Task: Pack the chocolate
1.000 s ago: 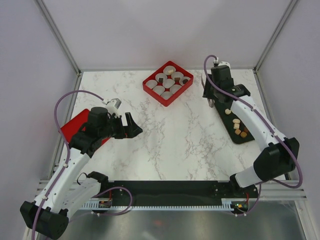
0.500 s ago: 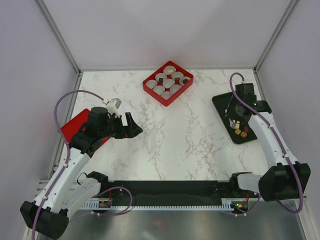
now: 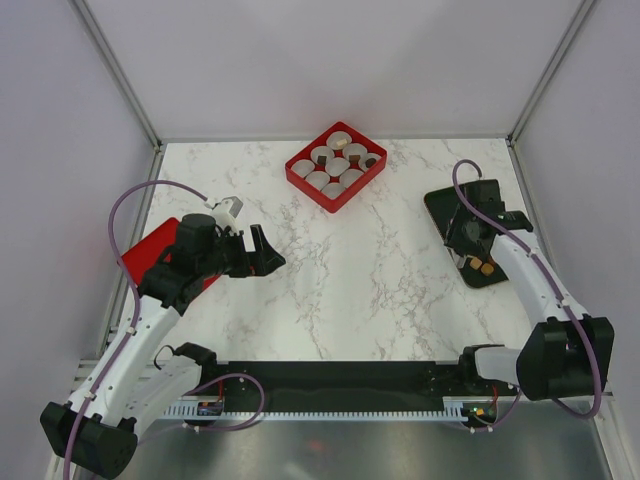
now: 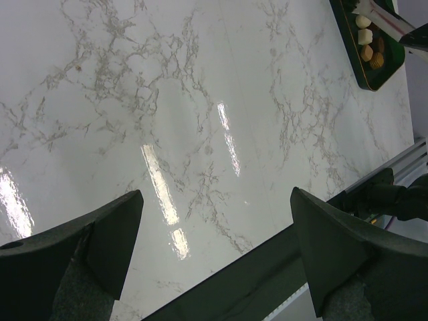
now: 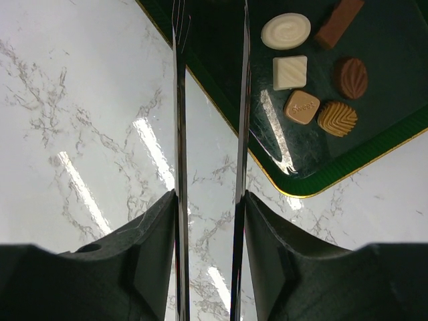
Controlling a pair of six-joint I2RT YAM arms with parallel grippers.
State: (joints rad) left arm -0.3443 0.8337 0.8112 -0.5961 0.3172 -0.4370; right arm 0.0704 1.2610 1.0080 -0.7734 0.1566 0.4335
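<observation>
So the right tool [image 5: 209, 197] is clamped on a pair of metal tweezers [image 5: 179, 100], with both prongs running up between its fingers and over the edge of the green tray [image 5: 401, 40]. The remaining chocolate pieces [image 5: 301, 107] all sit on that tray, just beside the prongs, none gripped. Meanwhile the left tool [image 4: 215, 199] hangs over the marble surface [image 4: 167, 100], jaws spread wide, holding nothing.

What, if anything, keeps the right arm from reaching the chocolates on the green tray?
Probably nothing, so likely yes. Its fingers hold the tweezers at the tray's edge, right beside the chocolates, which lie uncovered.
</observation>
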